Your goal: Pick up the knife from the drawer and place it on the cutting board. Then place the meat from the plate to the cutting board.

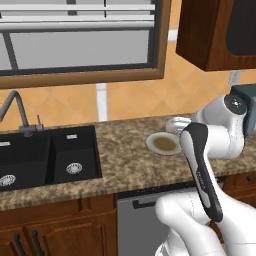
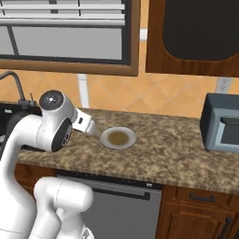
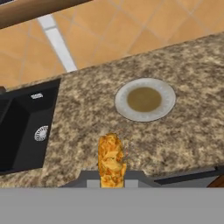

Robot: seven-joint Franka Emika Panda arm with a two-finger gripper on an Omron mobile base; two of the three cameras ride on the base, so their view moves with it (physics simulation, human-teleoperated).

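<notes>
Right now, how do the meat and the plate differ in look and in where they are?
The meat is a small, lumpy orange-yellow strip; the plate is round, smooth and pale grey with a brownish-olive centre.
The meat is far smaller than the plate.
The meat is gripped in the shut hand, clear of the plate; the plate lies flat on the counter with nothing on it.

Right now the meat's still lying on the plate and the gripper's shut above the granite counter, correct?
Not quite. The plate is bare in the hand view; the meat is off it, clamped in the shut gripper above the granite counter. The rest stands.
</notes>
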